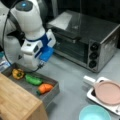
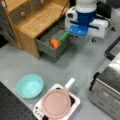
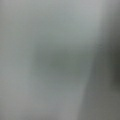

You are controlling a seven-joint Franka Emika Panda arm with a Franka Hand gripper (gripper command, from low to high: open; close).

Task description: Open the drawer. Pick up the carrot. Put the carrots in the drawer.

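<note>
The grey drawer (image 1: 51, 93) (image 2: 47, 47) stands pulled out from the wood-topped cabinet in both front views. The orange carrot (image 1: 45, 88) (image 2: 54, 43) lies inside it, at the end nearest the drawer's front wall. A long green vegetable (image 1: 33, 80) (image 2: 64, 36) and a yellow bumpy vegetable (image 1: 18, 73) lie further back in the same drawer. My gripper (image 1: 32, 66) hangs over the grey counter, just outside the drawer and apart from the carrot; its fingertips are hidden by the white and blue wrist. The wrist view shows only a plain grey surface.
A toaster oven (image 1: 87, 37) stands behind the drawer on the grey counter. A white hot plate carries a pink pan (image 1: 108, 92) (image 2: 56, 103). A teal bowl (image 1: 94, 113) (image 2: 30, 85) sits beside it. The wooden cabinet top (image 1: 15, 100) (image 2: 37, 18) borders the drawer.
</note>
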